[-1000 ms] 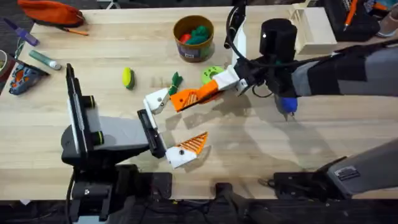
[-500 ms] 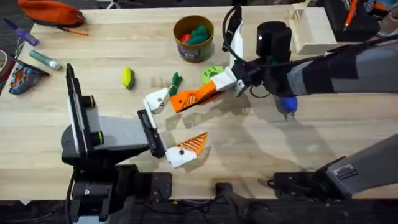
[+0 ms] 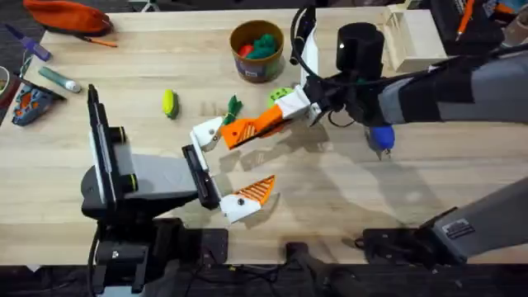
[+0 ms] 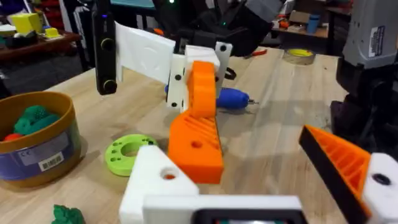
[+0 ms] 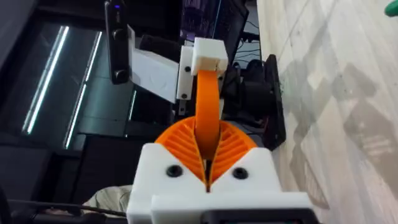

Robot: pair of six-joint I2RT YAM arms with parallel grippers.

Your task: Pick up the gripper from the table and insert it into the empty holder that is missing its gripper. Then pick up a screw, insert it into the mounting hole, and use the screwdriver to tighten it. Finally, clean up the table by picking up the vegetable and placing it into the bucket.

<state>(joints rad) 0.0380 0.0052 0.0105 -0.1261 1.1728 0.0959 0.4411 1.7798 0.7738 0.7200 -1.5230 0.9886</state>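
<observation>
Open tabletop (image 3: 330,194) right of the holder (image 3: 208,132); bucket (image 3: 257,51) well behind

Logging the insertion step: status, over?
Right gripper shut on orange plastic wedge block, at white wedge-shaped plastic holder, seating unclear. Left gripper open. Green round disc beside right gripper.

The right gripper (image 3: 262,124) presses the orange wedge block (image 3: 245,130) against the holder (image 3: 208,134).

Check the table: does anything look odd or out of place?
The left gripper is mismatched: one finger has an orange ribbed pad, the other is a bare white holder. The missing orange block sits pinched in the right gripper beside it. A green vegetable lies loose outside the bucket.
</observation>
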